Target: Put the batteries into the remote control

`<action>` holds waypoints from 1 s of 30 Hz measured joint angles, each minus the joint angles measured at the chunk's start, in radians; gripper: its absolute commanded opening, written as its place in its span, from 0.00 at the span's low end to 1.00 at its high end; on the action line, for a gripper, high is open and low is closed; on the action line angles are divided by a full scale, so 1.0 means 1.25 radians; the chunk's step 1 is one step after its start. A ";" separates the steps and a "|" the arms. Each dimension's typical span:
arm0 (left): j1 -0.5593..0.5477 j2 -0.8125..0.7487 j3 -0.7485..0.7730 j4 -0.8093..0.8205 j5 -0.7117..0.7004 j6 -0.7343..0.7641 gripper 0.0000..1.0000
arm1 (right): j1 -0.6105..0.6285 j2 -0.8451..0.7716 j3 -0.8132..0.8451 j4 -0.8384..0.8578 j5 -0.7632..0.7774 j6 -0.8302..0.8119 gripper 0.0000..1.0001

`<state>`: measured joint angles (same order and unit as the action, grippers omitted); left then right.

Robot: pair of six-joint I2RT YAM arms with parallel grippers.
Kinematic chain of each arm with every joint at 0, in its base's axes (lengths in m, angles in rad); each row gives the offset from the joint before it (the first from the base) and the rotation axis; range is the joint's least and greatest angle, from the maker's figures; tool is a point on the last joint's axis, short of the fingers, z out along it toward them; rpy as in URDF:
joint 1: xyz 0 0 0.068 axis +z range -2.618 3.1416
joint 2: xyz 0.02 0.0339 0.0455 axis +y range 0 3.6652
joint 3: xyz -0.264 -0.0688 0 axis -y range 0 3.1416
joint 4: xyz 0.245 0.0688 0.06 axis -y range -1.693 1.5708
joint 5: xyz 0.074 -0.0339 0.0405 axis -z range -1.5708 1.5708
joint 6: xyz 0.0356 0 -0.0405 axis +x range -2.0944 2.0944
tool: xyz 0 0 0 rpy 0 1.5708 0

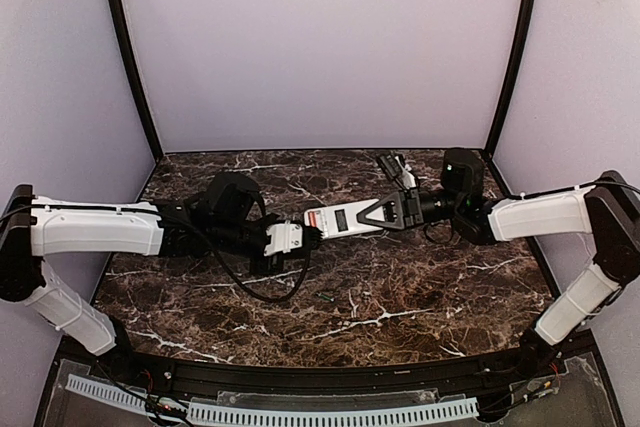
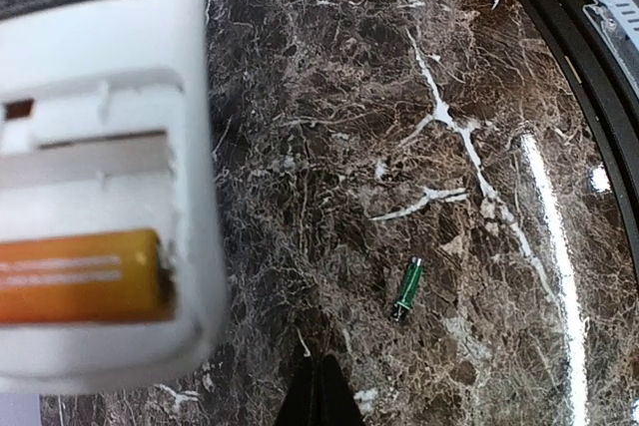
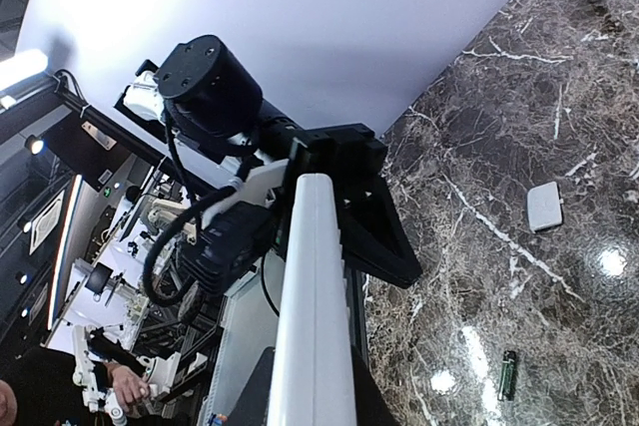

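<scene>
The remote control [image 1: 338, 219] is held above the table, white back up, its dark label showing. My right gripper [image 1: 378, 214] is shut on its right end; the right wrist view shows the remote edge-on [image 3: 315, 286] between the dark fingers [image 3: 367, 398]. In the left wrist view the remote [image 2: 110, 127] fills the upper left, with an orange battery [image 2: 80, 276] lying in its open compartment. My left gripper [image 2: 319, 391] is shut and empty, its tips just below the remote's left end [image 1: 312, 235]. A green battery [image 2: 407, 288] lies loose on the marble, also seen in the right wrist view [image 3: 507, 374].
A small white rectangular cover [image 3: 544, 207] lies flat on the marble table [image 1: 420, 287]. A black cable [image 1: 250, 282] loops from the left arm onto the table. The enclosure walls stand close on three sides.
</scene>
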<state>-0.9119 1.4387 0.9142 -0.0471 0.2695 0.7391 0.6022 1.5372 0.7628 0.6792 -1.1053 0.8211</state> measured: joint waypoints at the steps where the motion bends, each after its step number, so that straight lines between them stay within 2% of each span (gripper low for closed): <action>1: 0.000 0.004 0.000 -0.009 -0.001 -0.001 0.01 | 0.000 -0.004 0.000 0.002 -0.001 -0.001 0.00; 3: -0.001 0.005 0.000 -0.011 -0.003 -0.003 0.06 | 0.000 -0.009 0.002 -0.009 0.000 -0.018 0.00; 8: 0.005 -0.032 -0.022 0.005 -0.014 -0.026 0.37 | 0.000 -0.017 0.014 -0.098 0.030 -0.086 0.00; 10: 0.021 -0.066 -0.038 0.013 -0.012 -0.060 0.46 | -0.001 -0.024 0.019 -0.137 0.044 -0.111 0.00; 13: 0.089 -0.118 -0.059 0.045 0.016 -0.145 0.53 | -0.001 -0.035 0.029 -0.191 0.059 -0.151 0.00; 17: 0.157 -0.156 -0.073 0.113 0.057 -0.279 0.69 | -0.001 -0.042 0.044 -0.222 0.065 -0.187 0.00; 22: 0.155 -0.111 -0.067 0.197 0.149 -0.440 0.72 | 0.000 -0.042 0.048 -0.229 0.066 -0.206 0.00; 30: 0.155 -0.034 -0.044 0.262 0.220 -0.598 0.63 | 0.010 -0.042 0.062 -0.261 0.080 -0.233 0.00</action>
<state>-0.7181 1.3968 0.8597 0.2798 0.5442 -0.0090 0.6147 1.4845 0.8398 0.3527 -1.0054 0.5301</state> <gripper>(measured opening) 0.648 0.151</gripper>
